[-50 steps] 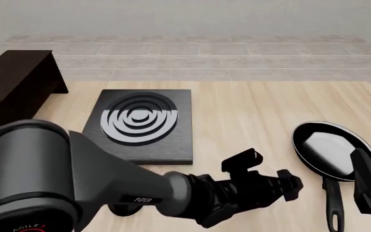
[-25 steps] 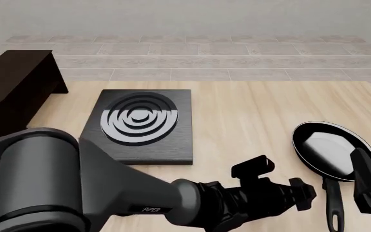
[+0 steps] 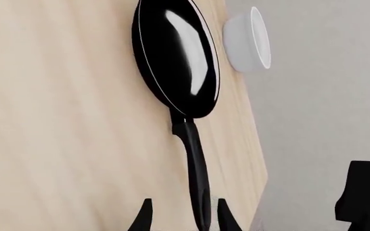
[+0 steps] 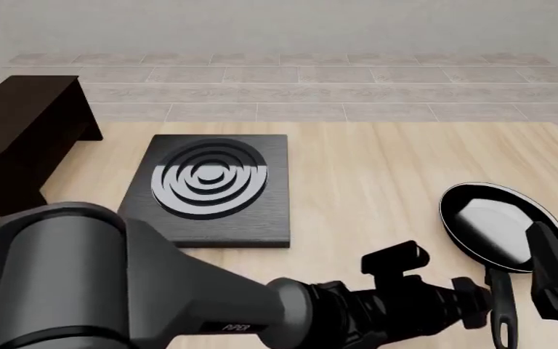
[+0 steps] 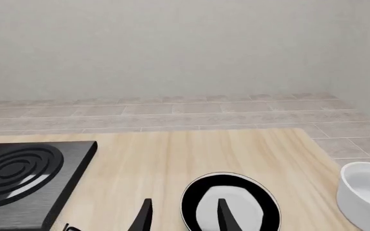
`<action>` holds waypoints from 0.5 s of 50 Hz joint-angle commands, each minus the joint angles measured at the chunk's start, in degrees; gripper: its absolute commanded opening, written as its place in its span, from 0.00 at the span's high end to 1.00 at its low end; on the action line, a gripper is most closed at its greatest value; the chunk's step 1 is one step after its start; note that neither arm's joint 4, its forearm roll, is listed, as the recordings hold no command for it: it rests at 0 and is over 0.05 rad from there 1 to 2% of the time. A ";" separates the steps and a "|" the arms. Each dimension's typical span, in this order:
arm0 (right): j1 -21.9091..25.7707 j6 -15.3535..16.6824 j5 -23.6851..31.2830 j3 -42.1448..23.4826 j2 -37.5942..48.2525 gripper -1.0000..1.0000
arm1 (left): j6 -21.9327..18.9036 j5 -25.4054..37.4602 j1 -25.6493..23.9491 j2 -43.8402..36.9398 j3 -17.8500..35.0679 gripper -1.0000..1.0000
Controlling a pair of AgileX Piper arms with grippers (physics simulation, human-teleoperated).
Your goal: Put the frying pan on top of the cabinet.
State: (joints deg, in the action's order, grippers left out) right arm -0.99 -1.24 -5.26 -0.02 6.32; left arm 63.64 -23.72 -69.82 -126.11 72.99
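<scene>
A: Where is the frying pan point(image 4: 497, 231) right now?

B: Flat on the table point(image 4: 376, 167), well to the right of the ringed slab point(image 4: 213, 189), its handle running back toward the arms. A white bowl point(image 5: 367, 191) sits just beyond the pan on the side away from the slab.

A: And the left hand point(image 3: 182, 214)?

B: It has reached across from the slab side and lined up along the handle. In its wrist view the two fingertips point(image 3: 146, 217) stand apart with the handle's end between them, so the hand is open and straddling the handle, not visibly pinching it. I'd judge that's the point of the low, lengthwise approach: the handle is the only slim part to grab.

A: The right hand point(image 5: 183, 214)?

B: Parted too, holding nothing, hovering just on the near side of the pan. It looks parked there, out of the way.

A: And the cabinet point(image 4: 22, 138)?

B: Far off past the slab on the opposite side, top bare. The pan would have to be lifted and carried over the slab to get there.
</scene>
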 commanded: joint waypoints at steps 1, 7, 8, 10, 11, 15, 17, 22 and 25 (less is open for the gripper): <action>-0.01 -0.04 0.15 0.00 -0.12 0.00 | -0.20 0.12 -0.72 0.27 0.47 0.00; -0.05 -0.11 -0.45 0.00 0.51 0.00 | 0.09 -0.06 -0.95 -0.35 0.99 0.00; -0.05 -0.10 -0.42 0.00 0.48 0.00 | 0.25 -0.11 -0.95 -0.52 1.05 0.00; -0.08 -0.12 -0.52 0.00 0.59 0.00 | 0.37 -0.32 -1.17 -0.72 1.15 0.00; -0.08 -0.16 -0.41 0.00 0.49 0.00 | 0.37 -0.33 -1.14 -0.91 1.26 0.00; -0.09 -0.21 -0.14 0.00 0.22 0.00 | 0.87 -0.78 -1.29 -1.78 1.47 0.00; -0.12 -0.25 -0.19 -0.01 0.22 0.00 | 0.73 -0.79 -1.37 -1.79 1.56 0.00; -0.15 -0.29 -0.06 0.00 0.02 0.00 | 0.94 -0.89 -1.36 -2.11 1.73 0.00; -0.17 -0.37 0.22 0.01 -0.25 0.00 | 1.00 -0.91 -1.30 -2.58 2.07 0.00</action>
State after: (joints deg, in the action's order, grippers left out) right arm -1.10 -1.47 -5.39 -0.02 6.46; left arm 64.31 -24.39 -71.01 -127.69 74.43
